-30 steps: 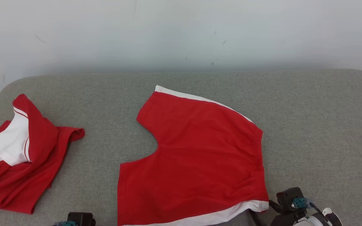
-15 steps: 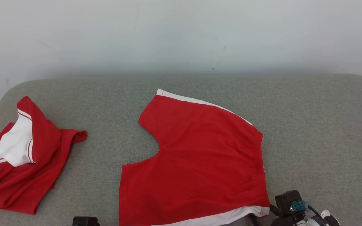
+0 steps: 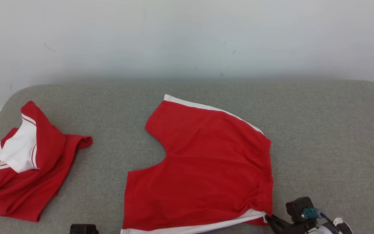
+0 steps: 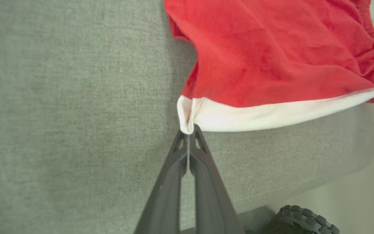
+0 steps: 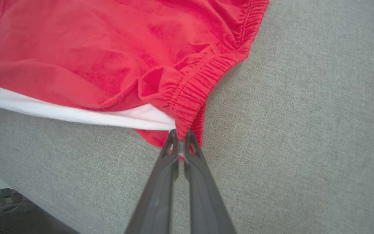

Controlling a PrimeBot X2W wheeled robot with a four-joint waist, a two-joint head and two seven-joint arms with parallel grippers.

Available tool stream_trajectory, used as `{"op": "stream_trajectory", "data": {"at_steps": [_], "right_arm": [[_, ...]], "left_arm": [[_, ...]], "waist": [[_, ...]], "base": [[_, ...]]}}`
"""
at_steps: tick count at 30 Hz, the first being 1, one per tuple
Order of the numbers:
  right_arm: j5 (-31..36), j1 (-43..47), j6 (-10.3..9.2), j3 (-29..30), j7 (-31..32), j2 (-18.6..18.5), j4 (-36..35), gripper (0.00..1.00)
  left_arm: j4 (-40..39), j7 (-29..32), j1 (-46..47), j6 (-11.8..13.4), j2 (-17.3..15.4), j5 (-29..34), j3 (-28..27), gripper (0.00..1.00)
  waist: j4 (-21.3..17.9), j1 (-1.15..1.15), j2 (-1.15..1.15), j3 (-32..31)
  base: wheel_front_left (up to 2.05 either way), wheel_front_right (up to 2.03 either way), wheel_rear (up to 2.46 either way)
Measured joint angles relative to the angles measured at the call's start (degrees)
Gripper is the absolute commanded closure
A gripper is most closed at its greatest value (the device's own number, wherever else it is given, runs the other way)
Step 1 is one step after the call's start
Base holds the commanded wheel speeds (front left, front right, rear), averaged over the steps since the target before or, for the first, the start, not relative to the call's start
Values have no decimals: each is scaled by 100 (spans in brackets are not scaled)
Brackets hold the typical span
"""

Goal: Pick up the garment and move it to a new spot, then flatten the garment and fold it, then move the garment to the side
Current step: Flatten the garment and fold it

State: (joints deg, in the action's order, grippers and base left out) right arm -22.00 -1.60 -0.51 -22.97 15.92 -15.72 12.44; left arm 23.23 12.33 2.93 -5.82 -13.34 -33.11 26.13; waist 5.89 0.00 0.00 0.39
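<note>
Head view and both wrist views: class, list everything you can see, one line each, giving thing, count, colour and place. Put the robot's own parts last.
red shorts: one, red with white side trim, spread flat mid-surface
crumpled garment: one, red and white, bunched at the surface's left end
padded surface: one, grey fabric, under both garments
wall: one, white, behind the surface
ridged wheel: one in each wrist view, black, down past the surface's edge
left gripper: one, dark grey, shut on the shorts' near white-trimmed leg corner
right gripper: one, dark grey, shut on the shorts' near waistband corner
</note>
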Motion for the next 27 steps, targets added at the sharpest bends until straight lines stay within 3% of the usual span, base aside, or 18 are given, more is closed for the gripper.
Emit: {"op": "stream_trajectory", "data": {"at_steps": [9,16,27], "right_arm": [[-118,73,54,37,-11,-40,-175,100],[-454,98,205,186,80,-74,-573,100],[-928,-688,368,456,499,-76,-1072,100]], "left_arm": [[-359,-145,-25,22,-186,157,23,100],[-950,-299,13,-11,-323,135,-165,100],[-1477,66,1512,-125,-868,18,-297,100]], "waist": [[2,0,0,-4],[-48,0,0,84],[-245,0,0,483]], "base": [[0,0,0],[0,0,0],[0,0,0]]}}
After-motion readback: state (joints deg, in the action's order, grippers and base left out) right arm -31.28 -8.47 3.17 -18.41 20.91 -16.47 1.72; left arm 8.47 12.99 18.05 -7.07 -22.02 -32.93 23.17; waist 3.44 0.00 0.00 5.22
